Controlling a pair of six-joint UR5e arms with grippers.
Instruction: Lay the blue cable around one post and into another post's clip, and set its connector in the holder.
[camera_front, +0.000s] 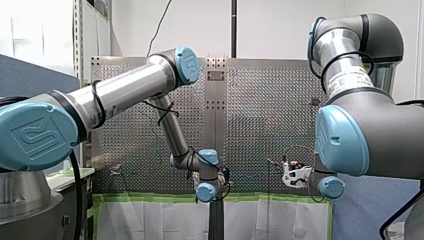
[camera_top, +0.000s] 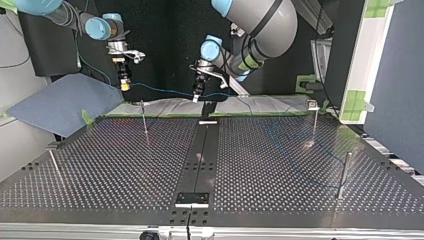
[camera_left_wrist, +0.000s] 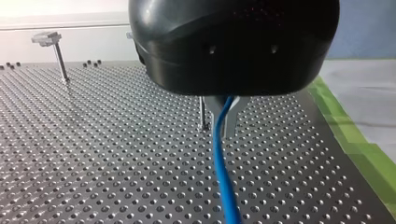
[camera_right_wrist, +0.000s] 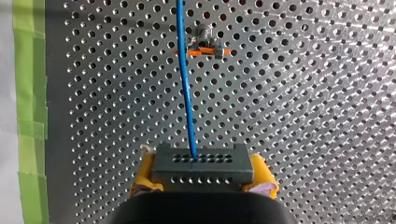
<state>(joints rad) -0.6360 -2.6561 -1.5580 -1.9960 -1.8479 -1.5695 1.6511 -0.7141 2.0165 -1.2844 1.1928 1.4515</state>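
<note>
1. Blue cable (camera_top: 160, 90): hangs in the air between the two grippers above the far edge of the perforated table (camera_top: 280, 165) in the top view. It sags slightly at mid-span.
2. Connector (camera_right_wrist: 201, 164): dark grey block at the cable's end, clamped between yellow pads (camera_right_wrist: 145, 176). The cable leaves its front face.
3. My right gripper (camera_right_wrist: 201, 173): closed on the connector, at the top view's left. It sits above the table, not touching it.
4. My left gripper (camera_left_wrist: 224, 119): black body with metal fingers drawn narrow on the cable, which passes between them. It is at the top view's middle.
5. Post with an orange clip (camera_right_wrist: 203, 45): ahead of my right gripper. The cable passes just beside it; whether they touch cannot be told.
6. Slim post (camera_left_wrist: 202, 112): upright, just behind my left gripper's fingers.
7. Green tape (camera_left_wrist: 359, 140): along the table's edge.
</note>
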